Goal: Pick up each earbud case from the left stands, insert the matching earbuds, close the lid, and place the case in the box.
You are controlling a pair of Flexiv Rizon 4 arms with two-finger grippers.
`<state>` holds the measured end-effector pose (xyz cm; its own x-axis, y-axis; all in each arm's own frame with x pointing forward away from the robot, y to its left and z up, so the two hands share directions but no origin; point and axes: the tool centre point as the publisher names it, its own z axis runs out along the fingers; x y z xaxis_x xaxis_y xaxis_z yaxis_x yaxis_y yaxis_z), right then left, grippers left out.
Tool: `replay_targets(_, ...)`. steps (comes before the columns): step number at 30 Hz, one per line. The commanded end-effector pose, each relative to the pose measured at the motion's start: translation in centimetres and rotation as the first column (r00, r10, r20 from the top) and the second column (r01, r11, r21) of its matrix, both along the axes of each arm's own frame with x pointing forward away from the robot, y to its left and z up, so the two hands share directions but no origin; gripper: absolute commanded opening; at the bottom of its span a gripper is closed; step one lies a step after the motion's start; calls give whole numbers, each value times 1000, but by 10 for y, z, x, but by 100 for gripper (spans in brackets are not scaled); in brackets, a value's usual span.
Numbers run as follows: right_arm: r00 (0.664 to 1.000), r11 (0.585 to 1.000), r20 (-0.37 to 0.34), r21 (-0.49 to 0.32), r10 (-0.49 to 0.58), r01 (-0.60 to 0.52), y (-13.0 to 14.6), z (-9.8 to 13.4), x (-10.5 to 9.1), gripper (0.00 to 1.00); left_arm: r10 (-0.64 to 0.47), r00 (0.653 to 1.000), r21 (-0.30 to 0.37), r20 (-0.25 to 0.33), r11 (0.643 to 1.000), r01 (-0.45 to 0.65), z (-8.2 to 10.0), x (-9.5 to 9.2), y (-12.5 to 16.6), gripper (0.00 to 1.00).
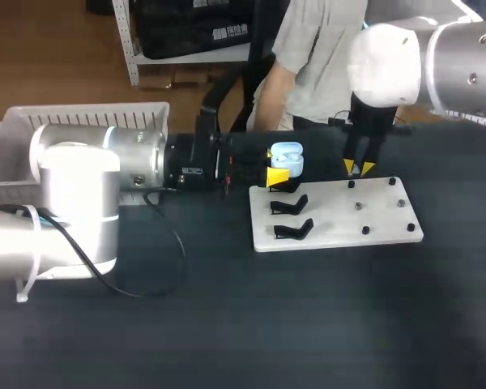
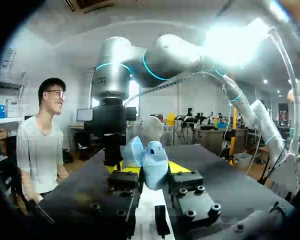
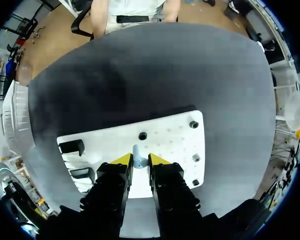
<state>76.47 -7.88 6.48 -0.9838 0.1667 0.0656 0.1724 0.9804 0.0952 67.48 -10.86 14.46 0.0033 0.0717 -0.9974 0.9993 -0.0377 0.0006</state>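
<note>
The pale blue earbud case, lid open, is clamped in the left tool above the white board's black stands. The right tool pinches a small earbud over the board's far edge, on the dark bench.

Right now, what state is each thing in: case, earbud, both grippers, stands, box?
case, lid open, held up
left gripper, shut on the case
earbud, upright over the board
right gripper, shut on the earbud
stands, the two in view are empty
box, inside mostly hidden by the left arm
</note>
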Motion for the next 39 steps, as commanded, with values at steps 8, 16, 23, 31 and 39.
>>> replay_targets(8, 991, 994, 82, -17, -105, 107, 7, 67, -35, 0, 7, 1000, -3, 4, 1000, -7, -1, -2, 0, 0)
replay_targets(16, 977, 982, 103, -16, -187, 189, 23, 106, -54, 0, 7, 1000, -3, 4, 1000, -7, -1, -2, 0, 0)
replay_targets(23, 957, 955, 78, -79, -279, 285, 45, 126, -70, 0, 7, 1000, -3, 4, 1000, -7, -1, -2, 0, 0)
replay_targets(31, 954, 950, 57, -85, -296, 300, 47, 128, -72, 0, 7, 1000, -3, 4, 1000, -7, -1, -2, 0, 0)
replay_targets(39, 954, 950, 57, -85, -296, 300, 47, 128, -72, 0, 7, 1000, -3, 4, 1000, -7, -1, -2, 0, 0)
